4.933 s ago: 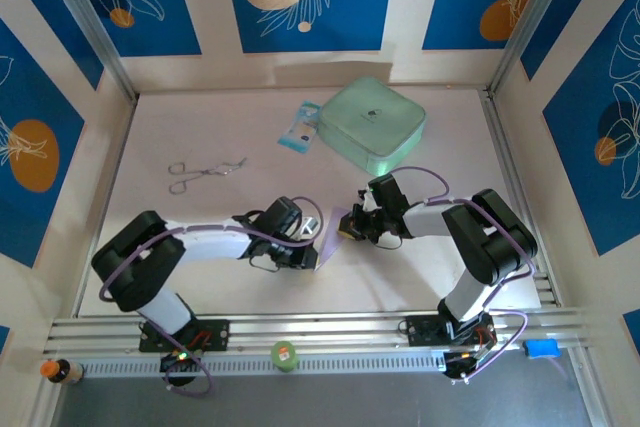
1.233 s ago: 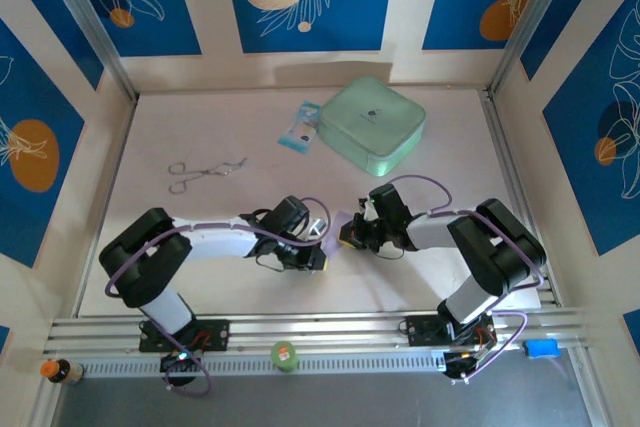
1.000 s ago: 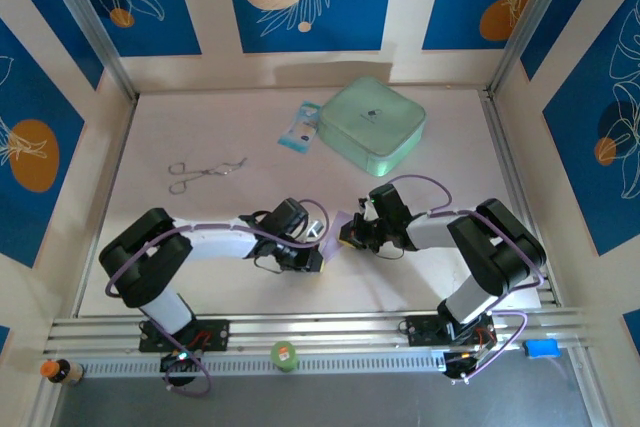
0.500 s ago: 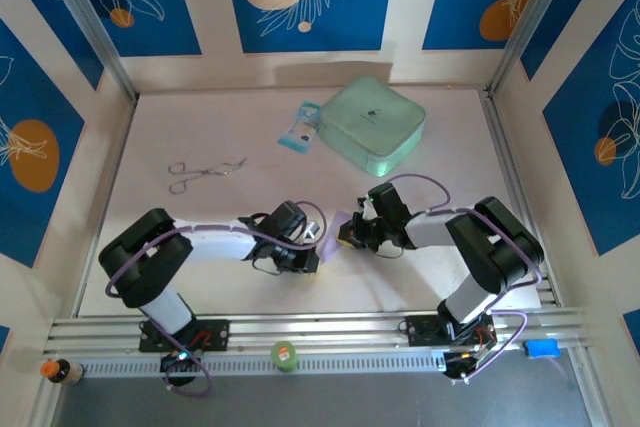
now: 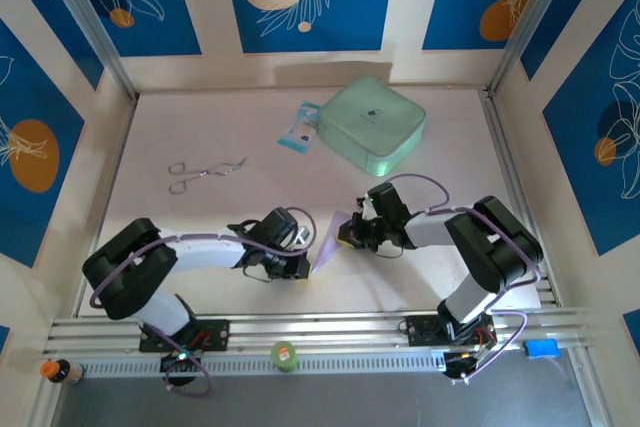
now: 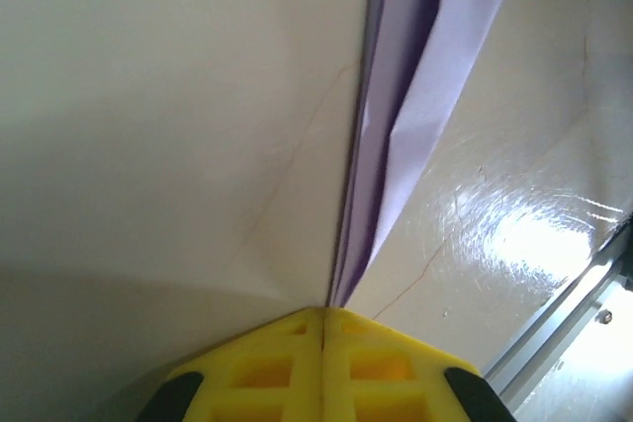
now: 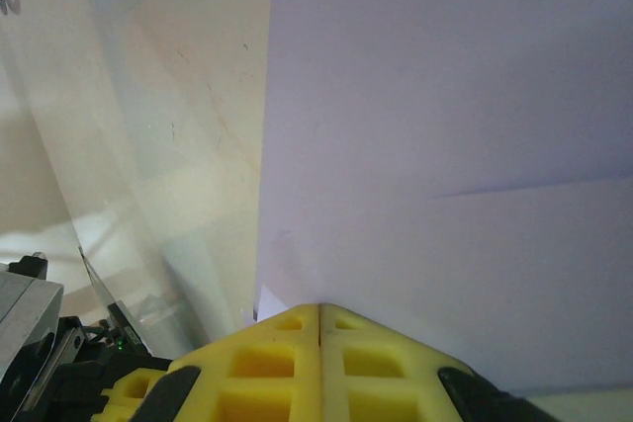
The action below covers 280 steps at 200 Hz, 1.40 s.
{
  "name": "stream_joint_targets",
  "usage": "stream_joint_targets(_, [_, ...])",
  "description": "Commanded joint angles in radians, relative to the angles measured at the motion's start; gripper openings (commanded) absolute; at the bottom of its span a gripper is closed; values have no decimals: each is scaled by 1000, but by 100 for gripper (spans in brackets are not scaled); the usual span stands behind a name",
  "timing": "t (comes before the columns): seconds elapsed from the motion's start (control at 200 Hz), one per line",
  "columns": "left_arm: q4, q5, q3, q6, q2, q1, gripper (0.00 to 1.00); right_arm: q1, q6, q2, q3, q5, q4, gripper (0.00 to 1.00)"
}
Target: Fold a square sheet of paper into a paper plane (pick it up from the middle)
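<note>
Nearest me, both arms reach low from their bases toward the middle of the tabletop (image 5: 180, 217), with elbows out and wrists turned to face each other. The left tool (image 5: 303, 265) is clamped shut on the near end of the square sheet of paper (image 5: 330, 239). In its wrist view the yellow pads (image 6: 267, 363) meet with no gap, and folded lavender layers run out of the seam edge-on. Just beyond, the right tool (image 5: 347, 234) is likewise closed on the sheet's far end, and a flat lavender face with one faint crease spreads out from it. The paper hangs slanted between the two tools, partly folded.

I judge it to be very light, limp and easy to tear or crumple. I would grip it at the edges near a crease, with only gentle tension.

Farther back lie metal forceps (image 5: 205, 171), a blue-white packet (image 5: 298, 128) and a mint-green case (image 5: 372, 125).
</note>
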Motion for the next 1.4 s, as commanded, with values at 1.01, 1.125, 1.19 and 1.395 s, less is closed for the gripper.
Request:
stream_joint_targets(1.01, [-111, -18, 80, 73, 93, -6, 4, -16, -26, 19, -10, 42, -87, 0])
stream_joint_targets(1.125, [-112, -32, 44, 58, 77, -5, 3, -17, -25, 15, -10, 40, -87, 0])
stream_joint_targets(1.19, [-107, -37, 26, 47, 55, -6, 3, -17, -25, 14, -10, 41, -88, 0])
stream_joint_targets(1.395, [-73, -28, 49, 39, -43, -6, 2, -17, -27, 9, -9, 41, -92, 0])
